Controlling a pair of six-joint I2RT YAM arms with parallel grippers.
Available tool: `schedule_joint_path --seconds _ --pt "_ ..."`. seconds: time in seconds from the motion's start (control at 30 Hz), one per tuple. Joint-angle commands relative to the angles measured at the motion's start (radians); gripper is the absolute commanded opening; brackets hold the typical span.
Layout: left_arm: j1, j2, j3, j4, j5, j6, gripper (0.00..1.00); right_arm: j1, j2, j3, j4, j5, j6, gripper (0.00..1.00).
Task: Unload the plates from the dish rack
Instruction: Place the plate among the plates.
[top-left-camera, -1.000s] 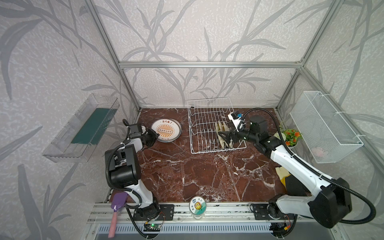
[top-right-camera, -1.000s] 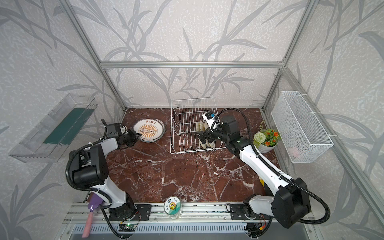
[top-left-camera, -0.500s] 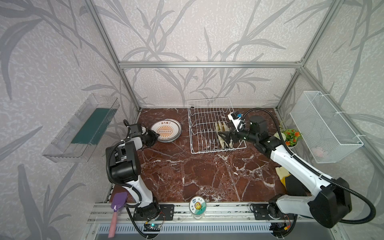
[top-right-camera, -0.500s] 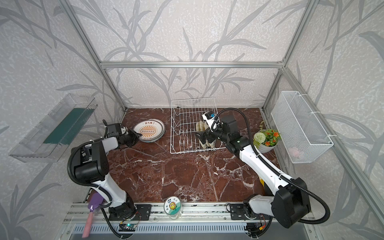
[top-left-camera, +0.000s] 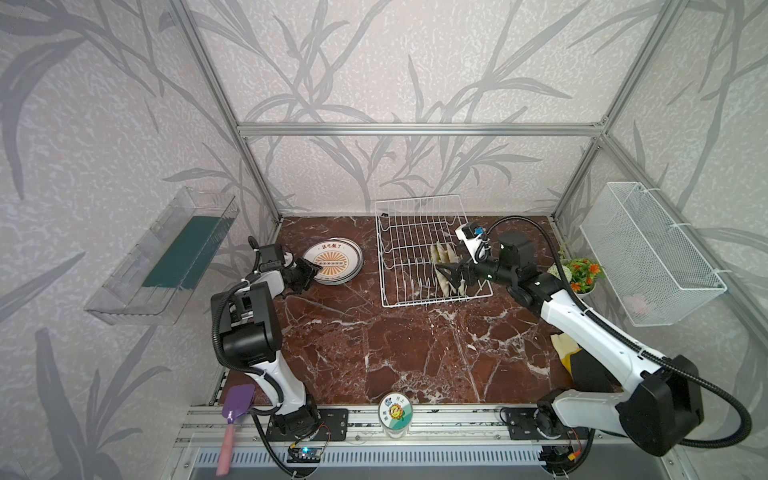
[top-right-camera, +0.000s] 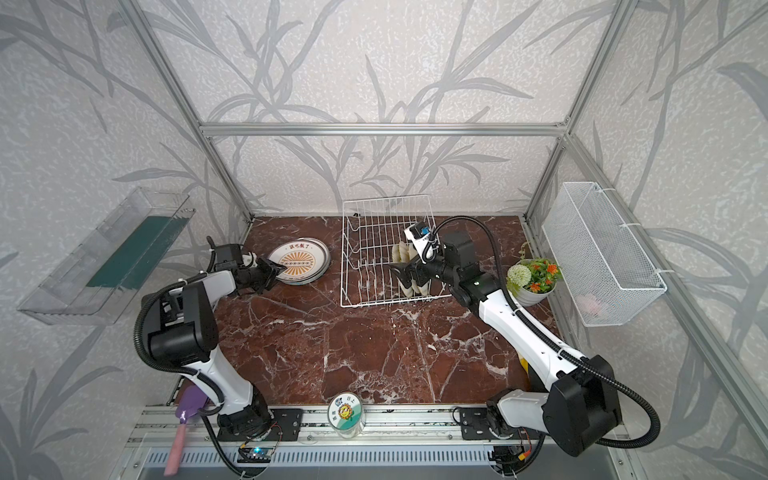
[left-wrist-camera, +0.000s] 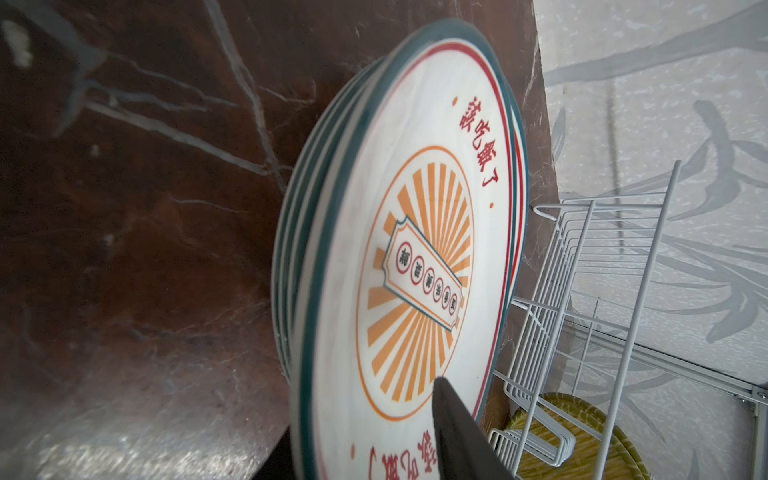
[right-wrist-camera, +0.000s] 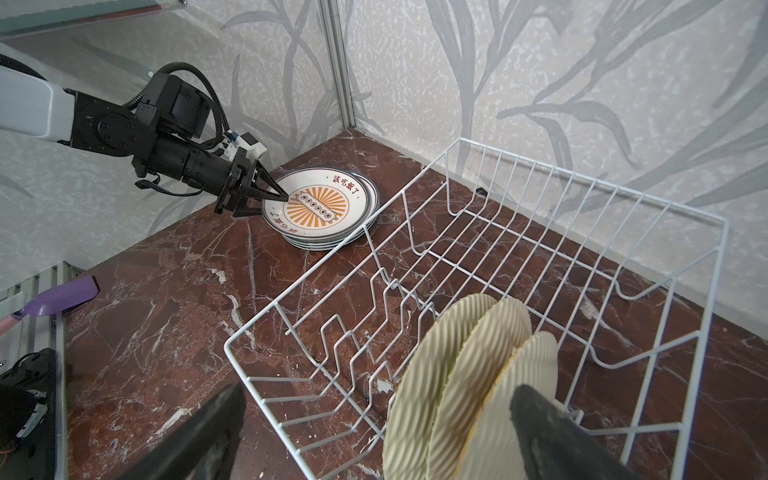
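Straddling three wicker plates (right-wrist-camera: 457, 374), upright at the dish rack (top-left-camera: 409, 245) four o'clock, with right gripper (right-wrist-camera: 380, 388) spread wide. Left gripper (right-wrist-camera: 270, 203) parted loose about the sunburst plate stack (right-wrist-camera: 320, 208) rim, ten o'clock on worktop (right-wrist-camera: 187, 291); plain only from right wrist.

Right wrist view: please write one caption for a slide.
Open right pincer at three woven plates standing in the dish rack.
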Motion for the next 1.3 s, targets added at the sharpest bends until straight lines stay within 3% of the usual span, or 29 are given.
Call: schedule_joint_path --seconds 0.0,0.27,0.77,1.0,1.27 --pt "0.000 -0.031 0.025 -0.114 -0.023 0.042 0.44 0.009 0.017 0.035 0.005 -0.020 0.014 0.99" --pt "-0.001 -0.026 0.106 -0.227 -0.014 0.092 0.58 0.019 0.018 0.036 0.006 -0.017 0.012 0.99" --pt "-0.003 -0.001 0.196 -0.354 -0.017 0.153 0.59 0.021 0.023 0.035 0.012 -0.018 0.007 0.99" --pt "-0.019 0.028 0.204 -0.320 -0.006 0.124 0.59 0.021 0.018 0.034 0.007 -0.017 0.000 0.99" --pt "-0.057 -0.085 0.237 -0.391 -0.098 0.159 0.59 0.021 0.009 0.030 -0.024 0.016 -0.007 0.99"
